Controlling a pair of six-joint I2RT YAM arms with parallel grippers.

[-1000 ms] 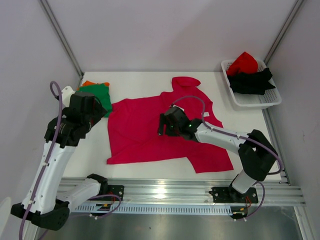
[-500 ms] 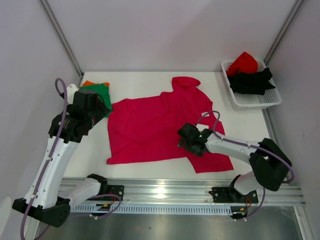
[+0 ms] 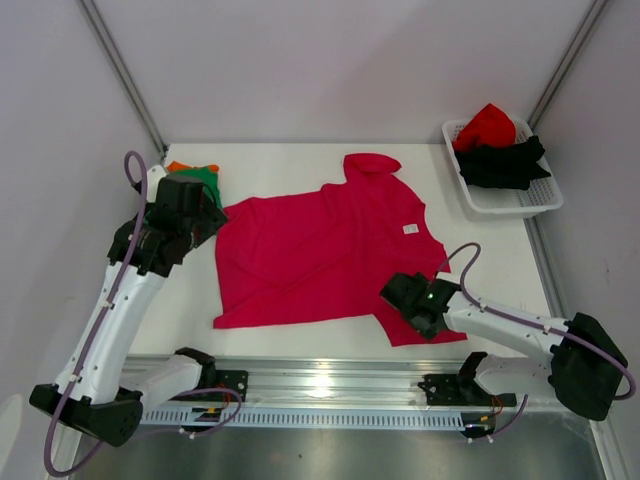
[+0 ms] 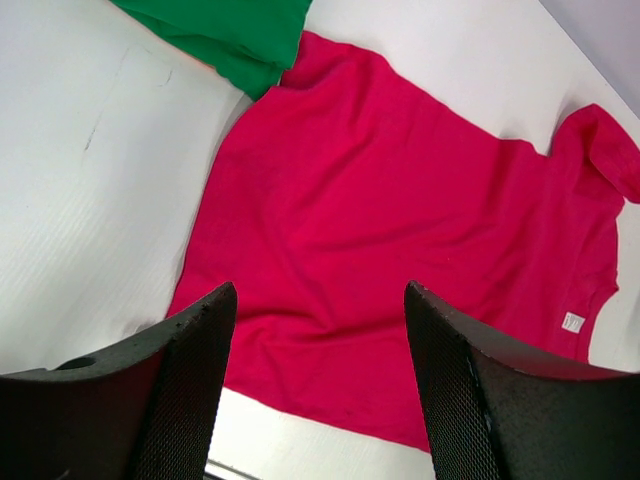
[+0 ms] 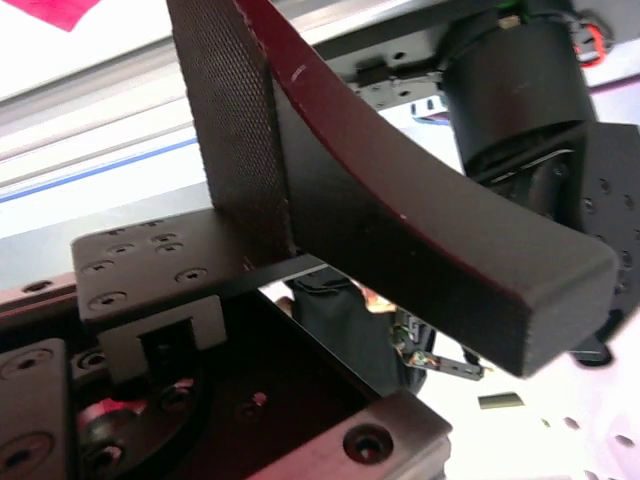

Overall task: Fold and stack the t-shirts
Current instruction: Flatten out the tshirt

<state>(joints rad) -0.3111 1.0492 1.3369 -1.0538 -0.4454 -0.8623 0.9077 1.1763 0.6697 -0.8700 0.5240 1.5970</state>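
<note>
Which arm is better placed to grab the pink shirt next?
Probably left: the left gripper is open and faces the pink shirt. The right gripper hangs over its near corner but points back at the rail.

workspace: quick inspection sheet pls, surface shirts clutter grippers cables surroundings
surface: white table, bare around the shirts
job's things: pink t-shirt spread flat; green t-shirt folded far left, orange t-shirt peeking behind it; red t-shirt and black t-shirt in the basket
clutter: nothing seen
grippers: left gripper open, raised near pink shirt's left edge; right gripper open, over its near right corner
cables: purple cable looped at each arm
surroundings: pale walls, metal rail along near edge
</note>
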